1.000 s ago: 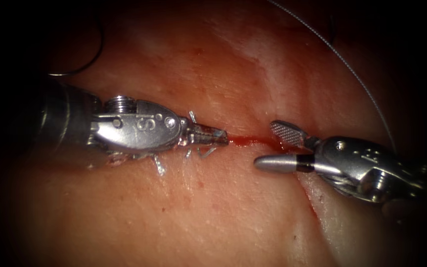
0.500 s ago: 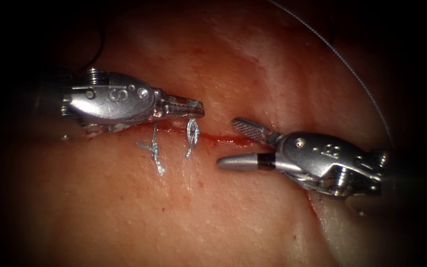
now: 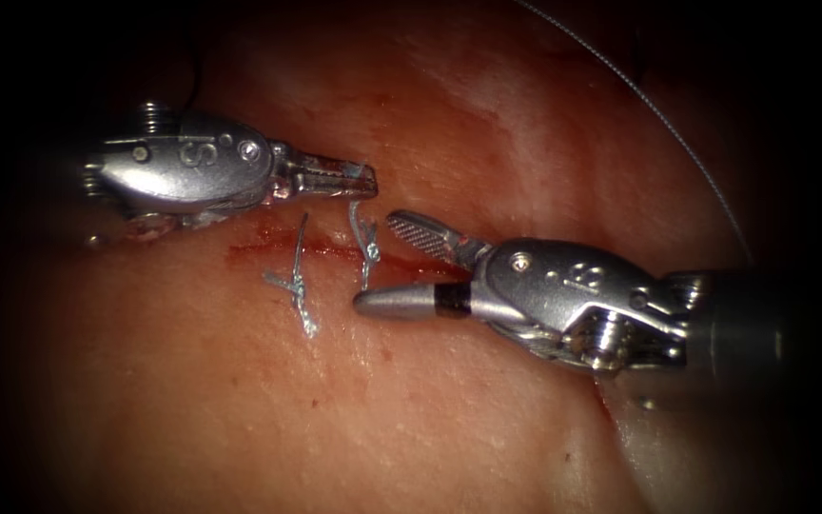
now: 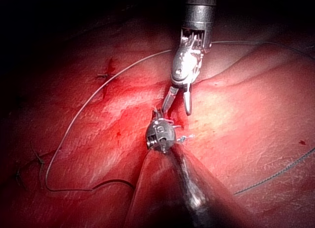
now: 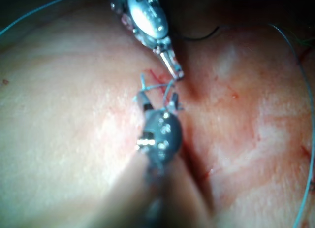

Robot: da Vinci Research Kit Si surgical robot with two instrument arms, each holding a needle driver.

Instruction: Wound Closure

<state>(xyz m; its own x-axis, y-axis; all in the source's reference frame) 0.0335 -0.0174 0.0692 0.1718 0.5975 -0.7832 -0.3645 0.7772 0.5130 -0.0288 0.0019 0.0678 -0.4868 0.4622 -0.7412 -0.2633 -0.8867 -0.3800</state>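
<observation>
The cut (image 3: 335, 252) runs across the tissue (image 3: 411, 409), with red fluid (image 3: 268, 250) lying along it. 2 stitches cross the cut: the left stitch (image 3: 297, 281) stands free with a knot and short cut ends of thread (image 3: 306, 319), and the right stitch (image 3: 366, 249) rises as a short strand to the left tool (image 3: 359, 181). That tool's jaws are pressed together on the top of this strand, lifting it off the tissue on the far side of the cut, apparently to keep it taut and exposed.

The right tool (image 3: 387, 262) has come leftward over the last second, while the left tool has drawn back to the left and upward. The right tool's jaws are spread wide and hold nothing; the upper jaw sits just right of the raised strand and the lower one reaches under it, so the strand stands at the mouth of the open jaws.

No needle can be made out near the cut. A long loose thread (image 3: 658, 114) arcs over the tissue well to the right, and in the left wrist view a thread (image 4: 88, 102) loops across the tissue away from both tools.
</observation>
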